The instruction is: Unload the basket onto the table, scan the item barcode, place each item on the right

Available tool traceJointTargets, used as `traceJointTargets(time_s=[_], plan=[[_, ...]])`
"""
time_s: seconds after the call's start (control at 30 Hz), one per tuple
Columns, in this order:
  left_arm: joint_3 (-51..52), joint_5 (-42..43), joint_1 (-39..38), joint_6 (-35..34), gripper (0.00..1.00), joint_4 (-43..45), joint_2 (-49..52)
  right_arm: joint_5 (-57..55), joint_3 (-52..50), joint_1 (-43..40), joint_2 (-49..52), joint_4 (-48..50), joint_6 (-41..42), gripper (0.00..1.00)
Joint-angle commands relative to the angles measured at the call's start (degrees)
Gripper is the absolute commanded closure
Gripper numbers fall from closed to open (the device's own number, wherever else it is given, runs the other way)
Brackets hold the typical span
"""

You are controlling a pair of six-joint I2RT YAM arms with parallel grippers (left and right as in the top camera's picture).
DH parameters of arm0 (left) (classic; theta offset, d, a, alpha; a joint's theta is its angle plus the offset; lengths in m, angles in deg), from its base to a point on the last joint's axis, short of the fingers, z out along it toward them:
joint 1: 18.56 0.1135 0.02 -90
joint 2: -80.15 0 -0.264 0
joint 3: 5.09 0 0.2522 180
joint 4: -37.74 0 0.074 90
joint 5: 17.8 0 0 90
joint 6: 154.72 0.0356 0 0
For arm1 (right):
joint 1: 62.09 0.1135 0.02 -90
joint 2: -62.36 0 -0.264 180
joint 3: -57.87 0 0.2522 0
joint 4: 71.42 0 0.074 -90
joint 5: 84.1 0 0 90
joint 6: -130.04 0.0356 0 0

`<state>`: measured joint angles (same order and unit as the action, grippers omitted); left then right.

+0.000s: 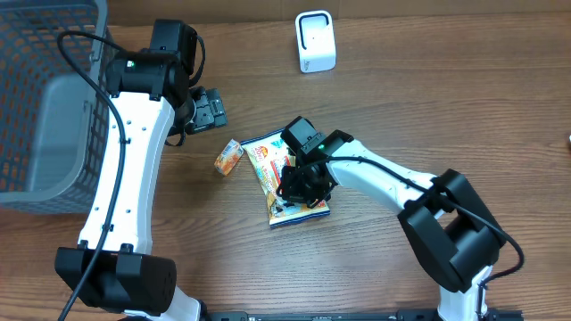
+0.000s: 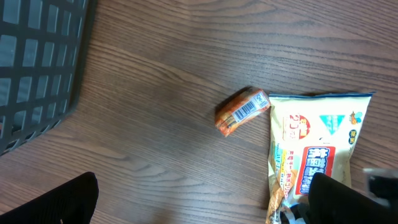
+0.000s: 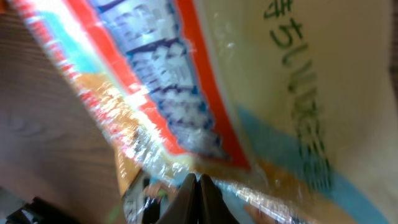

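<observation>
wooden worktop [image 1: 428,107] carries a snack bag [image 1: 266,159] at its middle, a small orange packet [image 1: 229,157] just left of it, barcode up. right fingers [image 3: 189,194] are pressed together on the bag's crinkled film. left fingers [image 2: 62,200] hang spread wide, far-left of the packet. white scanner [image 1: 315,41] stands far; grey basket [image 1: 36,89] left.

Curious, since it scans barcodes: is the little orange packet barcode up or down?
Barcode up: the orange packet lies on the table, its striped label showing in the left wrist view.
</observation>
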<state>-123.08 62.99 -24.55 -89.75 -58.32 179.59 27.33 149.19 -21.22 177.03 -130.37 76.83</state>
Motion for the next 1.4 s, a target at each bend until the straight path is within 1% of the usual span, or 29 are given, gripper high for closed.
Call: traceJointTargets(time_s=[0.0, 0.1, 0.23, 0.33, 0.47, 0.6, 0.67, 0.77, 0.87, 1.0, 1.03, 1.1, 1.13, 1.2, 1.23, 1.3, 1.37], plan=[[-0.48, 0.04, -0.02, 0.63, 0.00, 0.07, 0.33, 0.13, 4.28, 0.11, -7.19, -0.96, -1.22, 0.96], [-0.48, 0.04, -0.02, 0.63, 0.00, 0.07, 0.33, 3.08, 4.22, 0.68, -8.46, 0.07, -1.18, 0.96], [-0.48, 0.04, -0.02, 0.63, 0.00, 0.07, 0.33, 2.67, 2.40, 1.46, -7.76, 0.61, -1.18, 0.95], [-0.48, 0.07, -0.02, 0.63, 0.00, 0.04, 0.33, 2.62, -0.61, 2.69, -6.95, 3.21, -0.98, 0.95], [-0.48, 0.07, -0.02, 0.63, 0.00, 0.04, 0.33, -0.85, -5.07, 4.83, -4.57, 4.44, 4.22, 0.96], [-0.48, 0.04, -0.02, 0.63, 0.00, 0.07, 0.33, -0.83, -7.19, 5.31, -3.56, 3.39, 5.16, 0.96], [-0.48, 0.04, -0.02, 0.63, 0.00, 0.07, 0.33, -0.83, -6.86, 5.20, -3.98, 2.64, 4.55, 0.96], [-0.48, 0.04, -0.02, 0.63, 0.00, 0.04, 0.33, -1.07, -5.53, 5.07, -5.38, 1.66, 1.49, 0.96], [-0.48, 0.04, -0.02, 0.63, 0.00, 0.04, 0.33, -4.00, -3.02, 4.11, -8.11, -1.53, 0.35, 0.96], [-0.48, 0.04, -0.02, 0.63, 0.00, 0.07, 0.33, -7.39, 1.70, 0.50, -12.20, -4.48, -5.86, 0.96], [-0.48, 0.04, -0.02, 0.63, 0.00, 0.04, 0.33, -7.52, 2.51, -0.50, -12.85, -4.39, -7.63, 0.87], [-0.48, 0.04, -0.02, 0.63, 0.00, 0.04, 0.33, -7.48, 3.91, -3.02, -13.90, -3.06, -11.28, 0.64], [-0.48, 0.04, -0.02, 0.63, 0.00, 0.07, 0.33, -7.45, 4.00, -3.87, -14.05, -2.29, -11.82, 0.54], [-0.48, 0.07, -0.02, 0.63, 0.00, 0.07, 0.33, -7.45, 3.89, -6.10, -13.81, -0.22, -11.82, 0.27], [-0.48, 0.04, -0.02, 0.63, 0.00, 0.07, 0.33, -7.45, 3.82, -6.93, -13.42, 0.28, -11.89, 0.18], [-0.48, 0.04, -0.02, 0.63, 0.00, 0.07, 0.33, -7.02, 3.82, -7.87, -12.15, 0.61, -14.05, 0.06], [-0.48, 0.04, -0.02, 0.63, 0.00, 0.07, 0.33, -6.75, 3.80, -7.93, -10.58, 0.66, -15.69, 0.00]])
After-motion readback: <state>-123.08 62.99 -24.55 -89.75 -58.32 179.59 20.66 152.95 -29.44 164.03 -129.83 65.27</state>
